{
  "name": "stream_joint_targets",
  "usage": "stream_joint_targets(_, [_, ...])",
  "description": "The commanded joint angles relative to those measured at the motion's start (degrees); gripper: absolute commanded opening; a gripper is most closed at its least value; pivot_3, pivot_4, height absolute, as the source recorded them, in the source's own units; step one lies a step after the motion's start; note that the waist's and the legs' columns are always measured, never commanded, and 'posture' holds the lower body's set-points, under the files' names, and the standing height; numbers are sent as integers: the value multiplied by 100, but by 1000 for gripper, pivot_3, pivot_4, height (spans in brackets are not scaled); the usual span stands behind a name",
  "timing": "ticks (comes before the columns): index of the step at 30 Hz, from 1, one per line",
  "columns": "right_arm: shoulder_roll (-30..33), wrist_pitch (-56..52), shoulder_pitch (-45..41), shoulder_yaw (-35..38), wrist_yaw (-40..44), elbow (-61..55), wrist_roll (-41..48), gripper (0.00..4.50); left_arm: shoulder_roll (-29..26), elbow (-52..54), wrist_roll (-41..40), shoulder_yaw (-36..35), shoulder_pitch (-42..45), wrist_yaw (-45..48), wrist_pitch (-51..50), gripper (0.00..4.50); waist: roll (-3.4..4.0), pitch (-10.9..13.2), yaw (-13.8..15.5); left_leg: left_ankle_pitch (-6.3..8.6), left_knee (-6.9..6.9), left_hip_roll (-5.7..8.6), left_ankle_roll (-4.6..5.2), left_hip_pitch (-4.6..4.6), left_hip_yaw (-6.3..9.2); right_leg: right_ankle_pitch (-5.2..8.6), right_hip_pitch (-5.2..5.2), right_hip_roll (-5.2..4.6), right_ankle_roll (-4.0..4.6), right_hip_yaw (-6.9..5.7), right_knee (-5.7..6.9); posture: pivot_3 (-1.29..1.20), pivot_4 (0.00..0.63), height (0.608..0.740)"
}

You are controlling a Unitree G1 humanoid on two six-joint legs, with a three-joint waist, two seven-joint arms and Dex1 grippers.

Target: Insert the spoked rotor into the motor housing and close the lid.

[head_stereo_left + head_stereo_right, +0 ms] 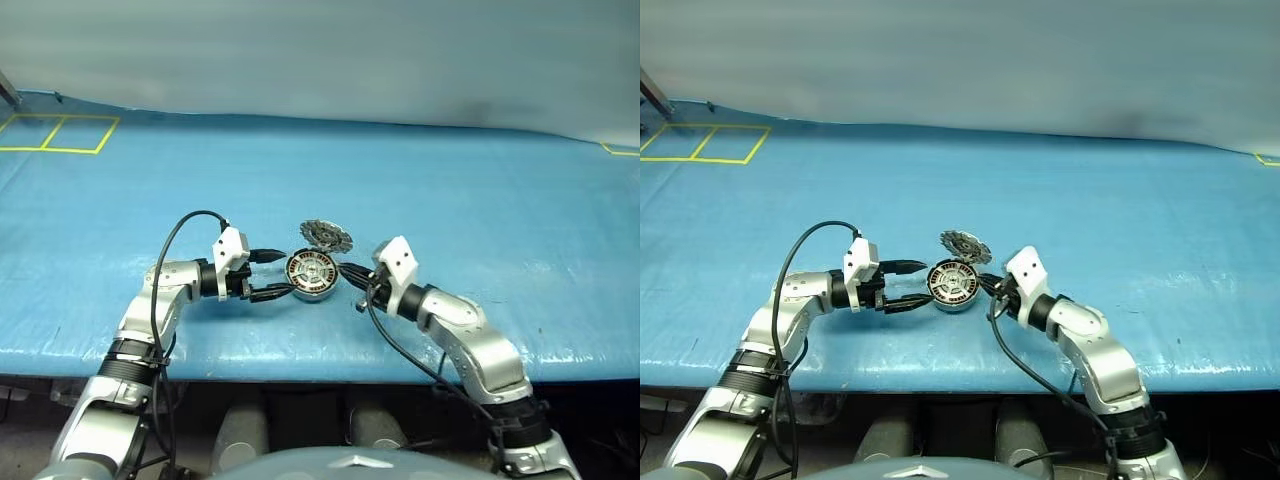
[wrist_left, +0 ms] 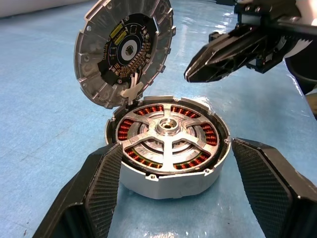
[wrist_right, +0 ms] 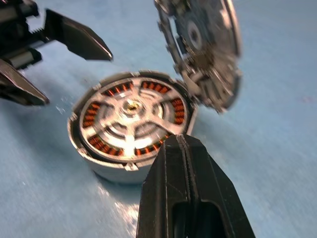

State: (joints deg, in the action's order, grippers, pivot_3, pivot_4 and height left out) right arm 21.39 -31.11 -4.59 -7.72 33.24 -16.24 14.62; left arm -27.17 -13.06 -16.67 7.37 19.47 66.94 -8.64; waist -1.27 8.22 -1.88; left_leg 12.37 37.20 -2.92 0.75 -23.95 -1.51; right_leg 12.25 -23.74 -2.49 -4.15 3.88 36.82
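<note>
So the spoked rotor (image 2: 168, 136) already sits in the motor housing (image 1: 309, 277) at frame centre, the left gripper (image 1: 271, 274) straddles it with fingers apart, and the lid (image 1: 326, 236) stands open just above, nearer the pinched-together right gripper (image 1: 351, 273).

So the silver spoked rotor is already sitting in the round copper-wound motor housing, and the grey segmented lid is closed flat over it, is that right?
Not quite. The silver spoked rotor does sit inside the round copper-wound motor housing, but the grey segmented lid is not closed: it stands open on its hinge at the housing's edge, as the left wrist view shows.
</note>
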Motion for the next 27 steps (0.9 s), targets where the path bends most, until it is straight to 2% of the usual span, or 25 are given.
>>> stream_joint_targets(1, [114, -261, -62, 367, -396, -136, -110, 0, -13, 226, -213, -97, 17, 49, -225, 3805, 0, 0, -10, 0, 0, 0, 0, 1, 0, 1, 0, 0, -1, 0, 1, 0, 150, 740])
stream_joint_targets(7, [-181, -61, -668, 595, -1065, 297, -340, 0, -9, 329, -259, -110, -26, 6, -220, 3805, -2, 7, -24, 0, -1, 0, 0, 1, -2, 11, -1, 0, -18, 1, 0, 0, 150, 740])
stream_joint_targets(10, [-372, 84, -1125, 596, -976, 788, -235, 0, 25, 291, -344, -122, -54, 134, -78, 3805, -1, 10, -26, 0, -3, 0, 0, 0, -2, 11, -2, 1, -17, 0, 0, 0, 150, 740])
stream_joint_targets(18, [-598, 345, -1861, 615, -228, 1691, 219, 0, -1, 378, -639, -187, -177, 389, -96, 3805, 1, 26, -19, 0, -8, 3, 1, -10, 3, -3, -2, 1, 6, 0, -6, 0, 150, 740])
stream_joint_targets(27, [-704, 269, -2094, 491, 607, 1628, 782, 0, -156, 620, -853, -268, -398, 486, -410, 3805, 6, 32, -29, 0, -9, 1, 1, -7, 4, -3, -3, 3, 5, 0, -3, 0, 150, 740])
